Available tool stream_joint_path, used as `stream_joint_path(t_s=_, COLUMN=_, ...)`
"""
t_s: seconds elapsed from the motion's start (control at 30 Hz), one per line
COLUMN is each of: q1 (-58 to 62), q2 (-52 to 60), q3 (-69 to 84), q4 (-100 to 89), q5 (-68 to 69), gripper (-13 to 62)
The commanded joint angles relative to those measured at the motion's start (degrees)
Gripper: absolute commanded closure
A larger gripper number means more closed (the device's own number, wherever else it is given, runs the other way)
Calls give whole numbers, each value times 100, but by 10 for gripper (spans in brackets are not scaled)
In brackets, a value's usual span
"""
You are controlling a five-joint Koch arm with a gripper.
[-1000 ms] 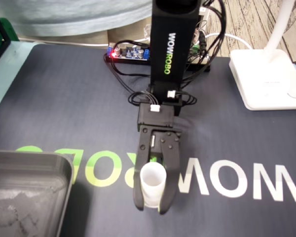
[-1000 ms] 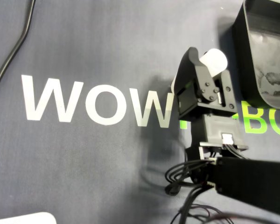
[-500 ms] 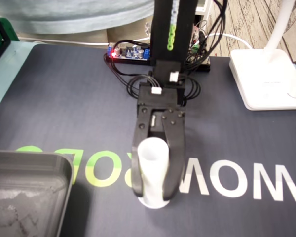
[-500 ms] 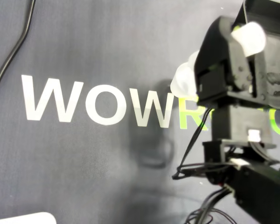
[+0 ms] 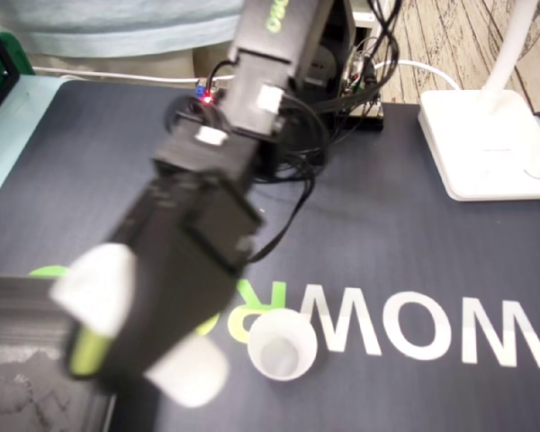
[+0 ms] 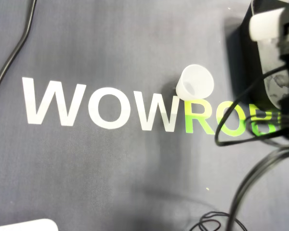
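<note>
Fingers are blurred dark, so the exact gap can't be read. They clamp a white cup [image 5: 94, 288] crosswise, and its pale ends stick out on both sides of the gripper [image 5: 135, 340]. The cup is off the mat and tilted. In the fixed view it is at lower left, over the right edge of the tray [image 5: 22, 295]. In the overhead view the cup [image 6: 266, 21] shows at top right, above the tray [image 6: 243, 62] near its left wall, with the arm mostly cut off by the right frame edge.

An other cup [image 5: 282, 346] stands upright, mouth up, on the mat [image 5: 117, 162], at the join of the white and green logo letters. In the fixed view it is just right of the gripper, not touching it. In the overhead view the other cup [image 6: 195, 82] is left of the tray, apart from it.

Arm cables [image 6: 241, 192] loop over the mat at lower right. Behind the arm are a circuit board [image 5: 238, 94] with a red light and, at right, a white lamp base [image 5: 486, 144].
</note>
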Motion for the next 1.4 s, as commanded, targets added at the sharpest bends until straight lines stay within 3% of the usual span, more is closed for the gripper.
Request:
stream_joint_path(t_s=0.0, q1=220, q2=18, q3=-659, q4=105, q5=668, gripper=466)
stream_joint_path(t_s=0.43, q1=1125, q2=-1318, q3=-2848, q4=1512, q5=4535, gripper=466)
stream_joint_path(t_s=1.07, q1=1749, q2=-3586, q3=-4245, q4=1081, q5=10169, gripper=466)
stream_joint_path(t_s=1.37, q1=1811, q2=-3718, q3=-4280, q4=1028, q5=11364, gripper=466)
